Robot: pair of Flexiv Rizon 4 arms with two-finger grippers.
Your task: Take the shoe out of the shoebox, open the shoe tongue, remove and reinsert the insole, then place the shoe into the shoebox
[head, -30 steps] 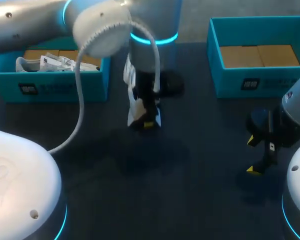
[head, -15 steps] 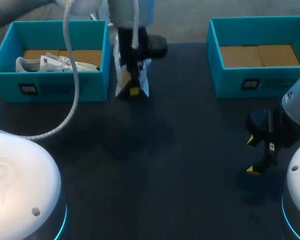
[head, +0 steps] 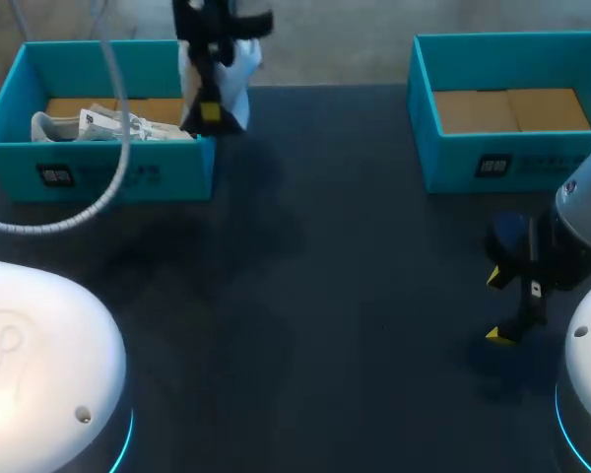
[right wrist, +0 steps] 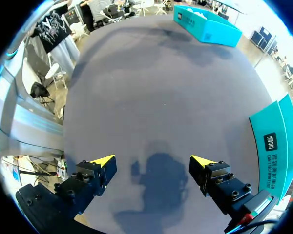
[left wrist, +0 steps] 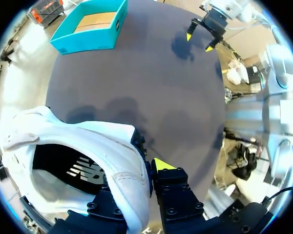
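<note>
Your white low-top sneaker is off the table, clamped at the heel collar by the left gripper, with one yellow-tipped finger outside the collar and the other hidden inside it. Look down the shoe's mouth in the left wrist view and you'll see a white printed logo on the dark inside. It sits too skewed to make out properly. In the head view, the sneaker hangs right at the far right corner of the left turquoise shoebox. That box carries a small white label mark on its front wall. Inside it, a second white shoe lies on its side on a brown cardboard floor. Across the dark table stands the right turquoise shoebox, well apart from the first. It has the same kind of white mark on its front, and its brown cardboard floor is showing. Just in front of that box your right gripper hangs over the tabletop. Its fingers are spread wide, with only dark table between the yellow tips.
</note>
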